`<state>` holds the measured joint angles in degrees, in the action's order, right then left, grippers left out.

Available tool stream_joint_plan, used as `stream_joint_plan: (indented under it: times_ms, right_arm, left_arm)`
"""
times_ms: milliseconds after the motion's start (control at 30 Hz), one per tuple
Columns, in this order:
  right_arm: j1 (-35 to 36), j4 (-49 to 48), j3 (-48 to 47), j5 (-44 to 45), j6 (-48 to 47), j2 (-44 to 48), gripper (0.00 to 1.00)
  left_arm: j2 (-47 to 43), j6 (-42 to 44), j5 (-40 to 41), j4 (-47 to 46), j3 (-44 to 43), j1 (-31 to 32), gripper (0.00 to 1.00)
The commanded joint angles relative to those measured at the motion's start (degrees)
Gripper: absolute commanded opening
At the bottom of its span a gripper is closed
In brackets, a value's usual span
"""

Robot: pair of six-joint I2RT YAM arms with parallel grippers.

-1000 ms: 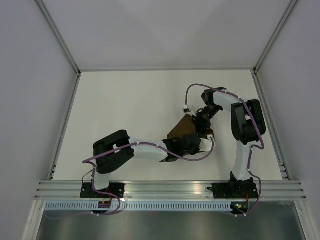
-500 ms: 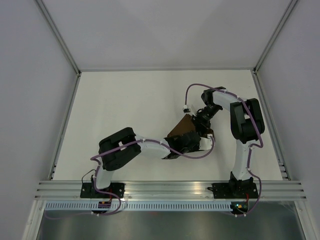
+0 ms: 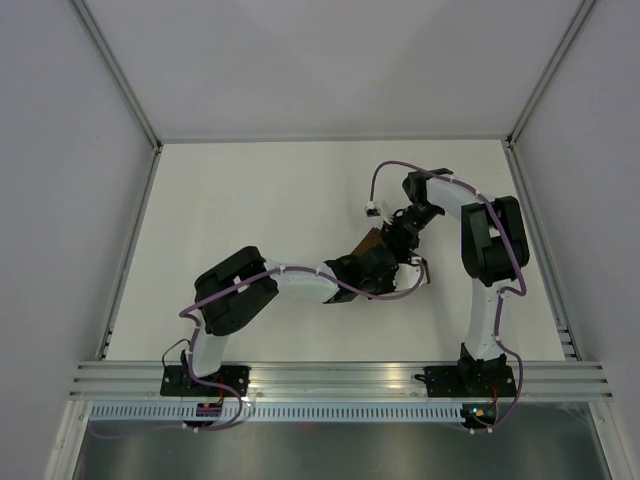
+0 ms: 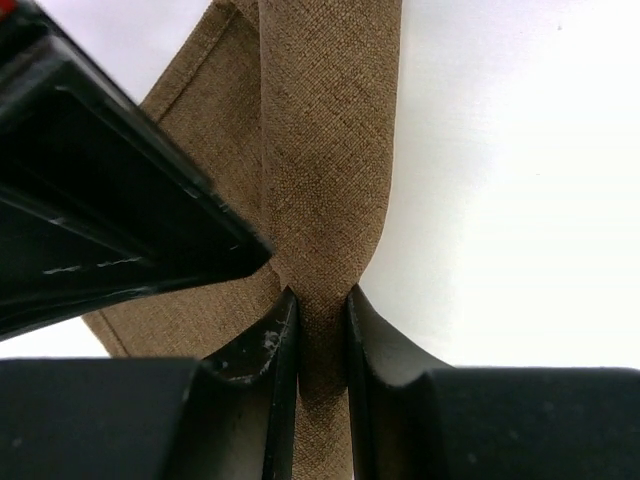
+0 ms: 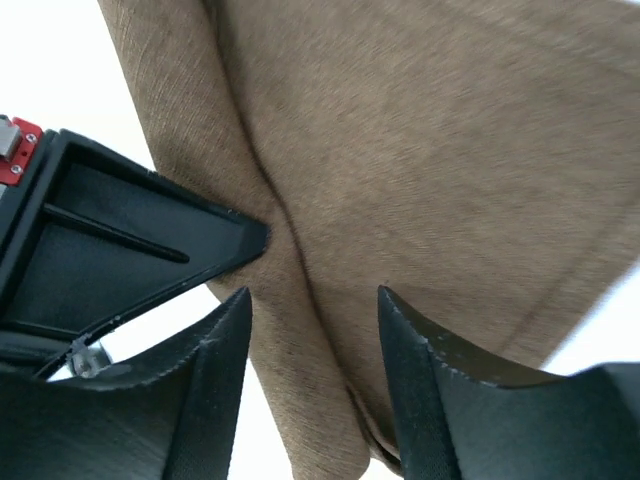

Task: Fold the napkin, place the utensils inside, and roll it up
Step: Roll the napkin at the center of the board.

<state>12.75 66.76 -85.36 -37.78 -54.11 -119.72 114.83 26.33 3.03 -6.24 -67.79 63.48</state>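
Here the left claw (image 4: pixel 322 375) pinches a fold of the napkin (image 4: pixel 320 150), the right claw (image 5: pixel 312 380) spread over it.

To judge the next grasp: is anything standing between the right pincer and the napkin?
Nothing visible does. The open right pincer hangs over the napkin, a fold between its fingers. The left pincer, shut on the napkin, is only beside it.

No writing, label, brand, number or sign can be read in any view, not even on the small red metal block (image 5: pixel 15 150) at the right wrist view's left edge.
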Motion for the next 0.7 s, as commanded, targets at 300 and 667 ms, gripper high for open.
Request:
stream_joint_plan:
  times_ms: [300,667]
  right_arm:
    - [-9.41,-13.06,-2.89,-10.55,14.12,11.35,0.65]
    - [-12.31,-23.43,22.06,-12.58,0.79,36.65,0.65]
  left_arm:
    - [3.3,-10.24,-20.68,16.43,-4.19,-3.98,0.11]
    - [11.03,-17.71,-41.59,28.65,-15.08,-12.41,0.15]
